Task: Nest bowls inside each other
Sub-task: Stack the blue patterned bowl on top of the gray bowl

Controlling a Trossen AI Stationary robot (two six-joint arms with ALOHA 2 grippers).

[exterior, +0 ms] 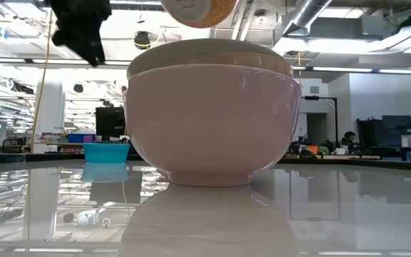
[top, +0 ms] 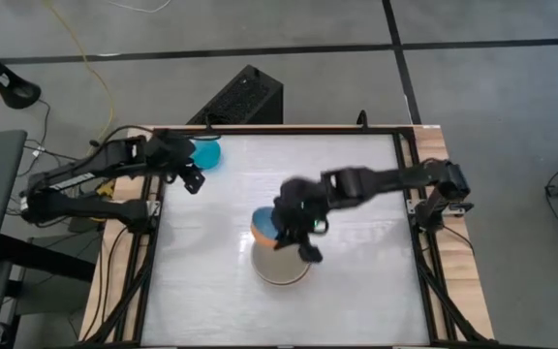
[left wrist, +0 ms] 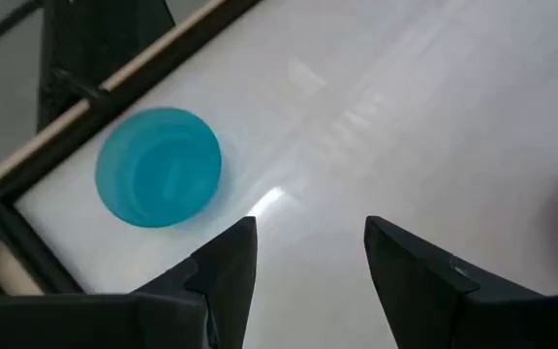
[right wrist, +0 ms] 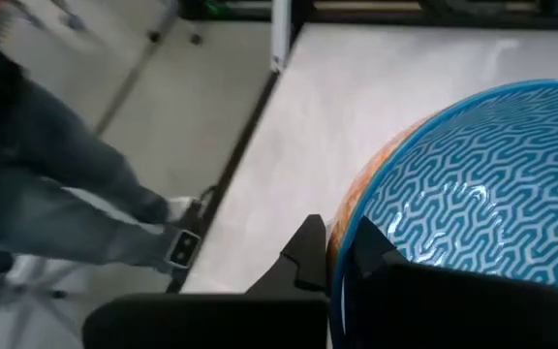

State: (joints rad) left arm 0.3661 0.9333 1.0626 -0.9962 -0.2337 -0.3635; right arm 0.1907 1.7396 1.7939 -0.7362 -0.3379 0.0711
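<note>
A bowl, orange outside and blue-patterned inside, hangs in my right gripper over the middle of the table; the low view shows only its underside. Just below it a cream bowl sits nested in a large pale pink bowl, which stands on its foot on the table. A small cyan bowl stands upright at the far left corner. My left gripper hovers open above the table just near of the cyan bowl, touching nothing. My right gripper pinches the patterned bowl's rim, one finger on the orange outer wall and the other inside on the blue pattern. The fingers slant down at it from the table's right. The bowl is lifted clear above the nested stack.
A raised wooden-and-black frame runs round the white table. A person's legs in jeans stand on the floor beyond the table's edge. A black box sits behind the far edge. The white surface right of the stack is bare.
</note>
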